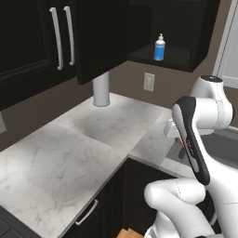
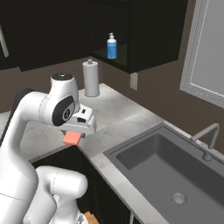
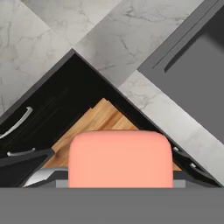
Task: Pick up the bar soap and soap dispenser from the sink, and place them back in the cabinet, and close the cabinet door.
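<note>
My gripper (image 2: 75, 132) is shut on the bar soap (image 2: 71, 139), a flat orange-red block hanging under the hand above the counter's front edge, left of the sink (image 2: 144, 155). In the hand view the bar soap (image 3: 120, 157) fills the lower middle between the fingertips. The blue soap dispenser (image 1: 159, 48) with its white pump stands upright on the shelf of the open dark cabinet (image 1: 181, 62); from the right base view the soap dispenser (image 2: 112, 46) sits high at the back. The cabinet door (image 1: 102, 42) is swung open to the shelf's left.
A white paper towel roll (image 2: 91, 78) stands on the marble counter (image 1: 69, 144) under the cabinet. A slim faucet (image 2: 210, 135) rises at the sink's far right. A wall outlet (image 1: 148, 82) is below the shelf. Wood floor (image 3: 100, 122) and dark drawers lie beneath the hand.
</note>
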Motion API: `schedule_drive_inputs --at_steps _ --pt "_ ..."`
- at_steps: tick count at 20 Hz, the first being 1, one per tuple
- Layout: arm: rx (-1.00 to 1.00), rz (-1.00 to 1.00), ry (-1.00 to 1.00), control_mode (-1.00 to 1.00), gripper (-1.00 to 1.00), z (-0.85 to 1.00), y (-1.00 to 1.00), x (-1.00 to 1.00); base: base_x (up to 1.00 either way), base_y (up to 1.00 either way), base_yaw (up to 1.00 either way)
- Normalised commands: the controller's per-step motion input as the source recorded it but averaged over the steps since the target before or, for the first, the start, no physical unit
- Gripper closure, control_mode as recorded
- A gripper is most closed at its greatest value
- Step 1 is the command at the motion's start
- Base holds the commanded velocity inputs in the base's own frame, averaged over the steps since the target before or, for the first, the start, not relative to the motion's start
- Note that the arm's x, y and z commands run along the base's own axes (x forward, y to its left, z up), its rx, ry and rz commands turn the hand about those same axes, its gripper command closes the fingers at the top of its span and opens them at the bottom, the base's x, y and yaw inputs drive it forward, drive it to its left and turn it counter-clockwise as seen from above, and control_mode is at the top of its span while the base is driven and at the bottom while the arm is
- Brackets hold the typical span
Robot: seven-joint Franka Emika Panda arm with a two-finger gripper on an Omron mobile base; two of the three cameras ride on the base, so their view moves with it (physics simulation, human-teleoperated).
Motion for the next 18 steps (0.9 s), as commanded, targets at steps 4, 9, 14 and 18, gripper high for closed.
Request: schedule_drive_inputs --at_steps 4,9,14,18 --pt "0.0 0.0 0.0 1.0 1.0 0.0 0.0 0.0 0.49 0.13 0.0" --pt "0.0 0.0 0.0 1.0 1.0 0.0 0.0 0.0 0.54 0.12 0.0" --pt "0.0 0.0 0.0 1.0 1.0 0.0 0.0 0.0 0.57 0.11 0.0" --pt "0.0 0.0 0.0 1.0 1.0 0.0 0.0 0.0 0.63 0.11 0.0"
